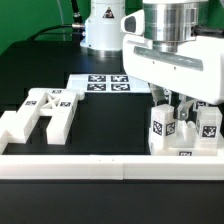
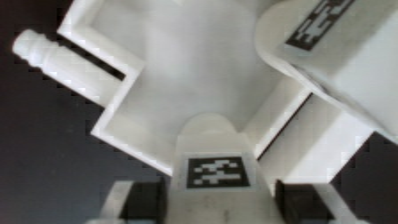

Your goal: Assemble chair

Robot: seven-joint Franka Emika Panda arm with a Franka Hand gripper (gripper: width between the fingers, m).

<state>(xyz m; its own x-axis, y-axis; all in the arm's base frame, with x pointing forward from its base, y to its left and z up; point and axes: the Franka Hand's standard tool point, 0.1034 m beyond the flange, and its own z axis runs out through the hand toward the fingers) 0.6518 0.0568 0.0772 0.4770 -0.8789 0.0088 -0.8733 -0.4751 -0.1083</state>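
My gripper (image 1: 172, 107) hangs low at the exterior view's right, over a cluster of white tagged chair pieces (image 1: 165, 130). In the wrist view a white chair piece (image 2: 214, 140) with a square tag fills the gap of my gripper (image 2: 221, 200), and both dark fingers (image 2: 139, 200) press against its sides. Beyond it lie a wide, open white frame piece (image 2: 196, 70), a ridged white peg (image 2: 50, 58) and another tagged piece (image 2: 329, 30). A larger H-shaped chair piece (image 1: 45, 108) lies flat at the exterior view's left.
The marker board (image 1: 108, 82) lies at the back middle of the black table. A long white border rail (image 1: 100, 166) runs along the front edge. The robot's base (image 1: 100, 25) stands behind the marker board.
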